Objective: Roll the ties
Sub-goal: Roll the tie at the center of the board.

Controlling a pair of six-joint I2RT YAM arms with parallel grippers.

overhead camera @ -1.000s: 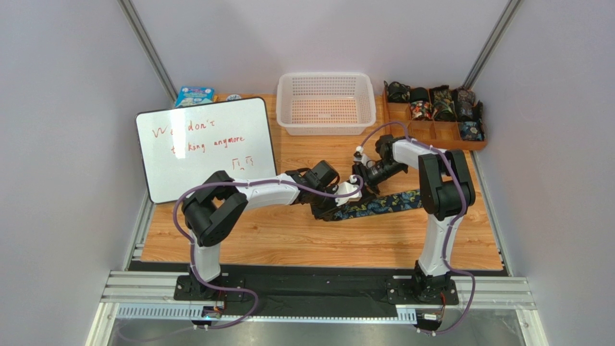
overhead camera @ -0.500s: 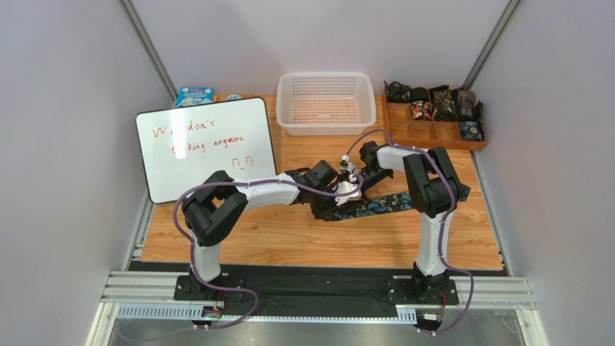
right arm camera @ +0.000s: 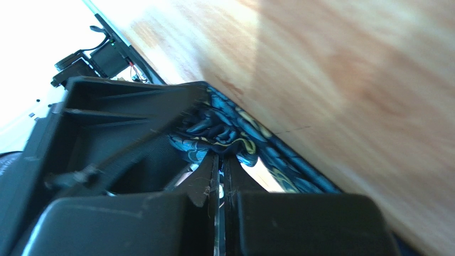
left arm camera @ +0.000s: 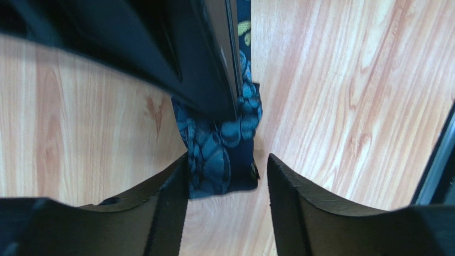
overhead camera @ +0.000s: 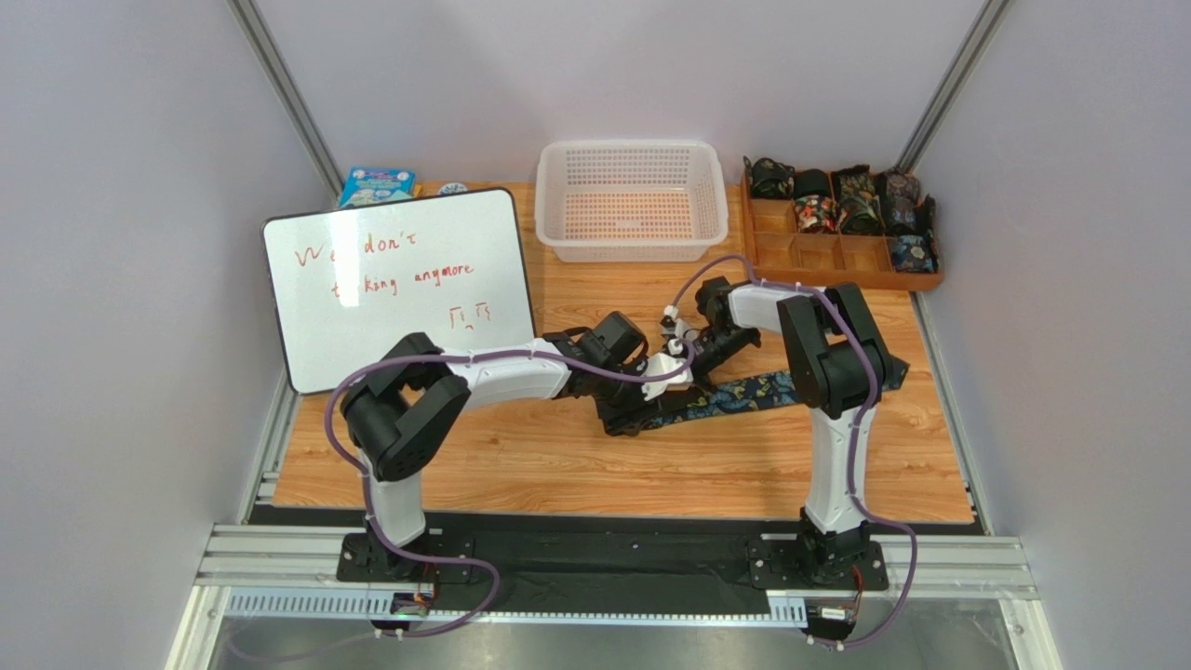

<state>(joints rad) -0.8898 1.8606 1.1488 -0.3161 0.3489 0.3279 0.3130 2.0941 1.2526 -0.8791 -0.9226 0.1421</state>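
While my right pincer (right arm camera: 220, 160) is pinching tie (right arm camera: 229, 130) fold and left pincer (left arm camera: 227, 176) is straddling its end spread, I am fearing thin fabric slipping out, roll loosening.

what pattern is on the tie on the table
Tie: teal-blue paisley on black; left wrist view.

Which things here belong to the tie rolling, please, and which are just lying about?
Job: tie; left tool, open astride its end; right tool, pinching it; rolled ties; wooden tray.
Lying about: whiteboard; white basket; blue packet.
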